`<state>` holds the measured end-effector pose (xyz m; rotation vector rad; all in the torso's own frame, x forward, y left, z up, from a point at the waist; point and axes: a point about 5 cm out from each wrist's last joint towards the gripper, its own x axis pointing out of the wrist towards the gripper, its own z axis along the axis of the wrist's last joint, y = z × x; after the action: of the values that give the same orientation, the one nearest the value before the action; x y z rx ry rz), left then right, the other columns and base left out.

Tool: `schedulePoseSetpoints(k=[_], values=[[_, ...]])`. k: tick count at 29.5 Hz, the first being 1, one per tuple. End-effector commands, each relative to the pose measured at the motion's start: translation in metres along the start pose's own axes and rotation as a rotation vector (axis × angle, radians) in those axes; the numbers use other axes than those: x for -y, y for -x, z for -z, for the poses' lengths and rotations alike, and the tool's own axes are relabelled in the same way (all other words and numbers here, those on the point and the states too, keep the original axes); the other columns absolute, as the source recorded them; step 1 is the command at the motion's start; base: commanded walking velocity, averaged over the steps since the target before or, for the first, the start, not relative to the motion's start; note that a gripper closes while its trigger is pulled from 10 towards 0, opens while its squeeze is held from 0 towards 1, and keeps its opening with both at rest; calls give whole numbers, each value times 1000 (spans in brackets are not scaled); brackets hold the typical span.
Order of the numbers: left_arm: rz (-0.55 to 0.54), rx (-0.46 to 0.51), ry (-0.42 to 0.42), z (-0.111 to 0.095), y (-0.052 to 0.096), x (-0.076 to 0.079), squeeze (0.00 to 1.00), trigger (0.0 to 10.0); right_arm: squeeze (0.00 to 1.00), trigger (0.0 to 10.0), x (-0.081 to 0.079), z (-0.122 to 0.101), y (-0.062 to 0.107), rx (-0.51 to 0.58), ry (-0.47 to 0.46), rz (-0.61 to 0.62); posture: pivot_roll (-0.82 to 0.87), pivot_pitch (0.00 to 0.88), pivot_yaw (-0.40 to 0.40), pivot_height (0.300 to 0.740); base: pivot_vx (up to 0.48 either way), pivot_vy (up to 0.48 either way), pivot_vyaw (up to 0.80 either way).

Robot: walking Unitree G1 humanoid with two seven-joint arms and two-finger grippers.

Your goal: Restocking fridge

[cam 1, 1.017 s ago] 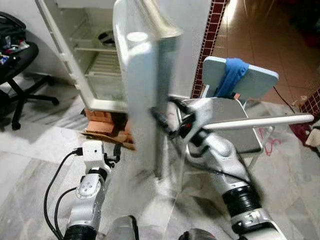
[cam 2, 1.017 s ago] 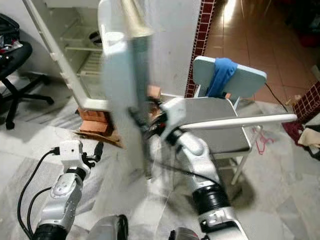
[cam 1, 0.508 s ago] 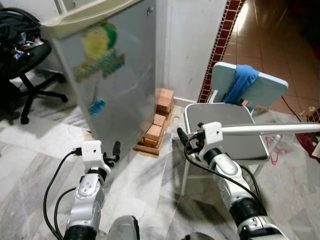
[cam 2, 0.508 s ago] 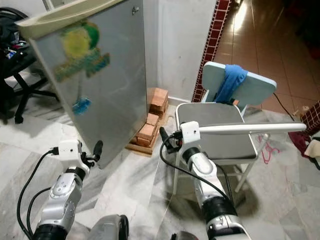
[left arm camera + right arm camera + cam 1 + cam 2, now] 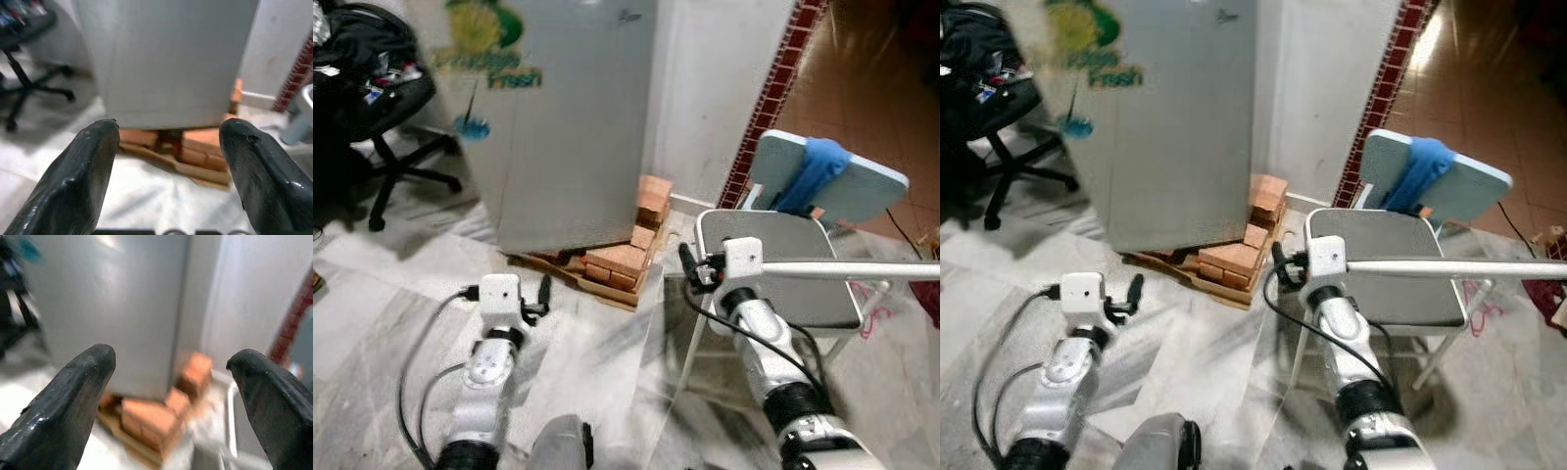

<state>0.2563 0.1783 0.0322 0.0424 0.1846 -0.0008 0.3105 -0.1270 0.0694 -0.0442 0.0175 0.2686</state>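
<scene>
Facing shut fridge door on bricks, both grippers' fingers spread and empty; risk of snagging chair when turning.

Fridge smooth grey metal; bricks rough.

the tall grey metal fridge with its door shut stands at 12 o'clock on a stack of orange bricks that rests on the pale marble floor. the black swivel office chair is at 10 o'clock, left of the fridge. the grey-seated metal chair sits at 2 o'clock, right of the bricks, with a blue cloth hung over its backrest. a white wall lies behind, between fridge and chair.
</scene>
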Motion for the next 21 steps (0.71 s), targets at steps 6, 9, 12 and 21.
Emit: schedulePoseSetpoints(k=[6,9,12,21], values=[[9,-6,41,3,1,2,0,10000,0,10000,-4,1,10,25,11,-13,120,8,-10,740,0,480,-800],[12,4,34,3,1,3,0,10000,0,10000,-3,3,11,9,8,4,122,7,-8,740,0,480,-800],[17,13,30,2,2,4,0,10000,0,10000,0,1,11,10,7,15,120,7,-7,740,0,480,-800],[38,12,46,3,1,5,0,10000,0,10000,6,3,12,-7,2,38,115,10,-8,740,0,480,-792]])
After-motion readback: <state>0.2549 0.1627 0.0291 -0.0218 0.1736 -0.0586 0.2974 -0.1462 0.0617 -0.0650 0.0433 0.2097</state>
